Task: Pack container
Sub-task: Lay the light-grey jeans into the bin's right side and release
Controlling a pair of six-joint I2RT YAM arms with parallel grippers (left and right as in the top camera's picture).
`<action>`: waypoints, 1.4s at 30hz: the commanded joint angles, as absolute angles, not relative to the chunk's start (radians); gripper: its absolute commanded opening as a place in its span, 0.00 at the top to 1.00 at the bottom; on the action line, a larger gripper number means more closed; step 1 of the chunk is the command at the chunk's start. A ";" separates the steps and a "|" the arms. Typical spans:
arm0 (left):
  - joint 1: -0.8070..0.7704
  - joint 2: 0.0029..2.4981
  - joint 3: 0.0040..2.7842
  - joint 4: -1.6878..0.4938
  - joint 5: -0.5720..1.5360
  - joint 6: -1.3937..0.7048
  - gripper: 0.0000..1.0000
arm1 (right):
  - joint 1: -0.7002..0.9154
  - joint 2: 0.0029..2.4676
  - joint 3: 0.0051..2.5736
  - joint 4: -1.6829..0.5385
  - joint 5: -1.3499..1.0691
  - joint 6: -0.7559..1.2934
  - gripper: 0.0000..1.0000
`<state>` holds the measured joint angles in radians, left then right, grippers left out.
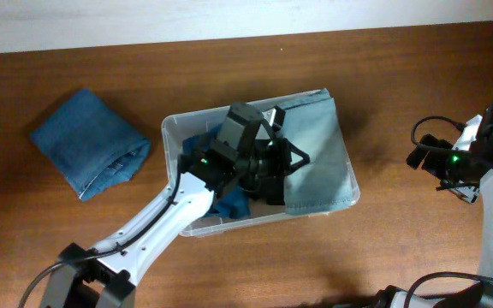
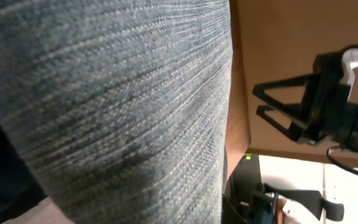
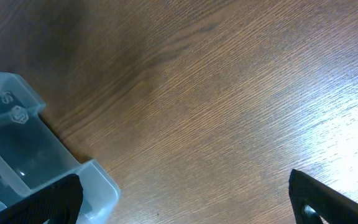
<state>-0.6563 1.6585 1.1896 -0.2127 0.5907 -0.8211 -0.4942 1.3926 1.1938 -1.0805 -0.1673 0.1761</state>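
Observation:
The clear plastic container stands mid-table. A light blue denim piece lies along its right side and a darker blue garment sits at its lower left. My left gripper reaches down inside the container, right next to the light denim. In the left wrist view, denim fills most of the frame and hides the jaws. My right gripper is off to the right over bare table, open and empty. A container corner shows at the left of the right wrist view.
A folded blue jeans piece lies on the wooden table left of the container. The right arm shows in the left wrist view beyond the denim. A pale wall runs along the table's far edge.

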 commanded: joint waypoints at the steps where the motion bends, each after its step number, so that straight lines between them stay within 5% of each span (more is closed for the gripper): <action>1: -0.669 1.670 1.213 -0.223 0.576 -0.826 0.99 | -0.498 1.395 1.195 -1.079 -0.176 0.172 0.02; 16: -0.648 1.814 1.213 -0.271 0.395 -0.785 0.99 | -0.498 1.395 1.194 -1.085 -0.176 0.172 0.01; 18: -0.625 1.818 1.213 -0.275 0.395 -0.739 0.79 | -0.498 1.395 1.194 -1.085 -0.176 0.172 0.02; 20: -0.601 1.816 1.213 -0.287 0.410 -0.714 0.49 | -0.498 1.395 1.194 -1.085 -0.176 0.172 0.02; 26: -0.513 1.764 1.224 -0.306 0.536 -0.624 0.01 | -0.498 1.395 1.194 -1.085 -0.176 0.172 0.02; 31: -0.448 1.613 1.232 -0.371 0.495 -0.482 0.01 | -0.498 1.395 1.194 -1.084 -0.176 0.172 0.02; 37: -0.353 1.381 1.232 -0.540 0.102 -0.368 0.01 | -0.498 1.395 1.194 -1.084 -0.175 0.172 0.02; 42: -0.126 1.280 1.231 -0.671 -0.080 -0.364 0.01 | -0.498 1.395 1.194 -1.081 -0.176 0.172 0.02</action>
<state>-0.2531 1.2991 1.2285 -0.6308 0.1059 -0.4103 -0.4942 1.3930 1.1934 -1.0840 -0.1673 0.1761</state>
